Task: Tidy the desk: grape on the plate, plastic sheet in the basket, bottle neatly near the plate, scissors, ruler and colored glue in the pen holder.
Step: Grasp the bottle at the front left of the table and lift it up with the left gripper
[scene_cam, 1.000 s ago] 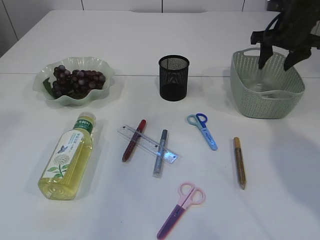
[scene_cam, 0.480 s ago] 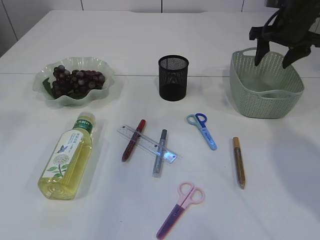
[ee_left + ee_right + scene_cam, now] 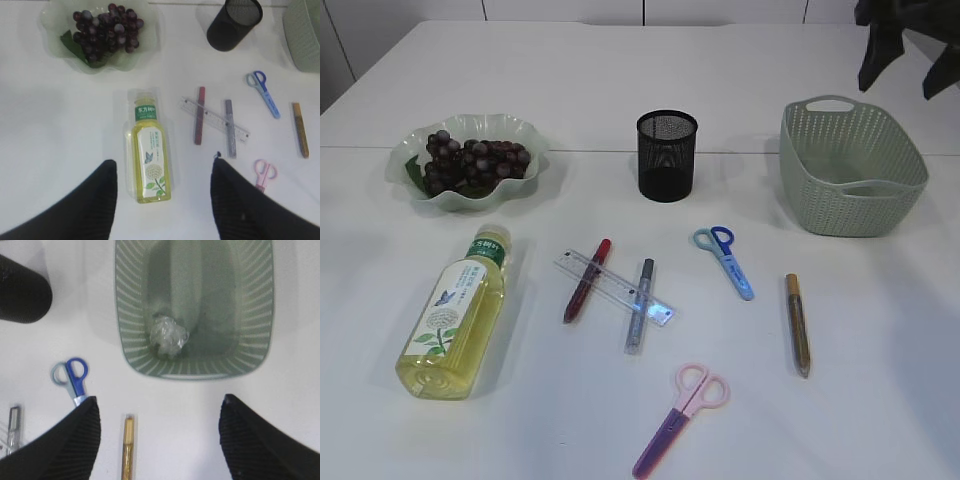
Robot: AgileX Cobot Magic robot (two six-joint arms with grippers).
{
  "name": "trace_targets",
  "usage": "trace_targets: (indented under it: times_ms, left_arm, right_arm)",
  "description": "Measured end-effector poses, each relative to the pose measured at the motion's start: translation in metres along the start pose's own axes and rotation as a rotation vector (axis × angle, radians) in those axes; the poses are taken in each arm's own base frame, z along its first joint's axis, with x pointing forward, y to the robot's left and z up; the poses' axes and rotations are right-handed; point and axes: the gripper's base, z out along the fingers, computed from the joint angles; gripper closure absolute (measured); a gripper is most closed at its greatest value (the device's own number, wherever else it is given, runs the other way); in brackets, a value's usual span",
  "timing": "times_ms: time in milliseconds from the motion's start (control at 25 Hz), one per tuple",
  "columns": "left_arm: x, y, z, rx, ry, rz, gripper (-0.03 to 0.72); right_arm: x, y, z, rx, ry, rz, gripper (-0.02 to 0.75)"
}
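Right wrist view: the right hand (image 3: 157, 440) gapes wide and empty above the basket (image 3: 250, 320), where one crumpled plastic sheet (image 3: 170, 336) lies. Beyond its fingers lie the blue scissors (image 3: 726, 260), two glue sticks (image 3: 798, 324), the end of one ruler (image 3: 615, 287). The left hand (image 3: 162, 200) hangs open over the bottle; its fingertips are in full view.

A plain white table (image 3: 880, 360) with a faint seam line carries everything in view.
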Motion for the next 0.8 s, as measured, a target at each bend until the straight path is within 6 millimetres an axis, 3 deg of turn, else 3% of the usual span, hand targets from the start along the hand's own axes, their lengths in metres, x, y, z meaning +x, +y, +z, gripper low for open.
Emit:
trace_targets:
  times_ms: [200,360,560,800]
  left_arm:
    - [0.015,-0.022,0.018,0.025,0.083,0.065,0.251]
    - [0.017,-0.033,0.043,0.014,0.156,0.066,0.225]
    - [0.013,-0.033,0.104,-0.034,0.297,0.049,0.117]
    - [0.019,-0.023,0.182,-0.138,0.461,0.008,0.091]
  right_arm:
    - [0.039,-0.002,-0.041,-0.003,0.007,-0.001,0.163]
    - [0.073,-0.004,-0.071,-0.004,-0.001,-0.008,0.163]
    - [0.107,-0.004,-0.102,-0.035,-0.034,-0.003,0.163]
    - [0.129,-0.001,-0.128,-0.091,-0.082,0.004,0.163]
